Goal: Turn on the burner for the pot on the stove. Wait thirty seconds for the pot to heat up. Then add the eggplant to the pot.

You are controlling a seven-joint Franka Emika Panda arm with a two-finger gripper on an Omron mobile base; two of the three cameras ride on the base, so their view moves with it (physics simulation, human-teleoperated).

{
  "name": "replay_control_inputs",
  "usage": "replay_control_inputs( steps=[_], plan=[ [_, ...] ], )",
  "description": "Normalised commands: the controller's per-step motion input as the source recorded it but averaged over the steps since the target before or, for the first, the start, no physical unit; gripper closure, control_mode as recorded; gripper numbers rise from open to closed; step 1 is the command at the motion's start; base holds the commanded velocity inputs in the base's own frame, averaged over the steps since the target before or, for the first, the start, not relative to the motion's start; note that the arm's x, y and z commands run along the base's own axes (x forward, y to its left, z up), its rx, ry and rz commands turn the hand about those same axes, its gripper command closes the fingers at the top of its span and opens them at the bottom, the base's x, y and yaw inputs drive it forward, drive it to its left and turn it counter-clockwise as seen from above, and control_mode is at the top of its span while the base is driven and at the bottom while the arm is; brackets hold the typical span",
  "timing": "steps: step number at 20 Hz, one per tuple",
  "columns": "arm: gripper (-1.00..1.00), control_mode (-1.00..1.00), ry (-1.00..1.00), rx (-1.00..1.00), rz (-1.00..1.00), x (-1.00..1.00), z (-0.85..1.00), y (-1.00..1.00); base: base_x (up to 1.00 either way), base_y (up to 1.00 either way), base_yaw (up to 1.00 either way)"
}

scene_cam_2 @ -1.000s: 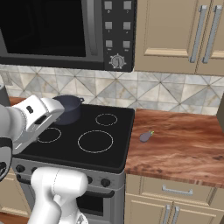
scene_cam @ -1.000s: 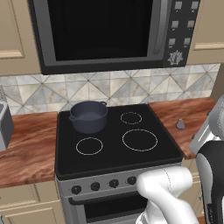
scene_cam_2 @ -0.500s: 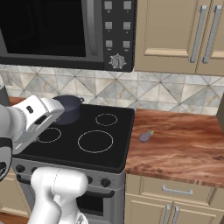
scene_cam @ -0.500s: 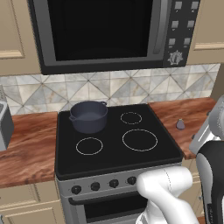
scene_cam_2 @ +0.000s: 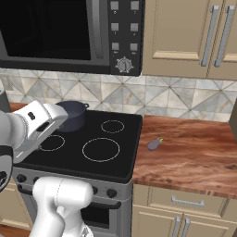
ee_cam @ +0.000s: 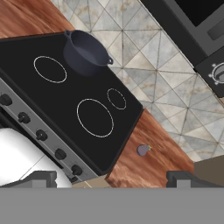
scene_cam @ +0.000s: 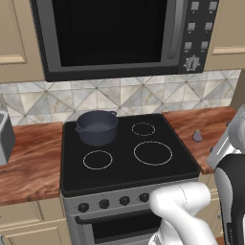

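Note:
The dark blue-grey pot stands on the back-left ring of the stove, whose black glass top has white rings. A row of black knobs runs along its grey front. The small grey-purple eggplant lies on the wooden counter just right of the stove. My gripper hangs high above the stove's front right corner, open wide, with nothing between its fingers. It is well apart from the pot, the knobs and the eggplant.
A black-windowed microwave hangs over the stove. Wooden counter extends to the right, with beige cabinets above it. More counter lies left of the stove, with a grey appliance at the left edge.

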Motion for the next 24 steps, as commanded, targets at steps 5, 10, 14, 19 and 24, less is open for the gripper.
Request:
replay_control_inputs(
  steps=[5,10,14,19,24],
  plan=[
    [-1.0,-1.0,0.0,0.0,0.0,0.0,0.0,0.0,0.0,0.0,0.0],
    [-1.0,-1.0,0.0,0.0,0.0,0.0,0.0,0.0,0.0,0.0,0.0],
    [-1.0,-1.0,0.0,0.0,0.0,0.0,0.0,0.0,0.0,0.0,0.0],
    [-1.0,-1.0,0.0,0.0,0.0,0.0,0.0,-0.01,0.0,0.0,0.0],
    [-1.0,-1.0,0.01,0.08,-0.07,0.02,0.0,-0.27,0.0,0.0,0.0]
  ],
)
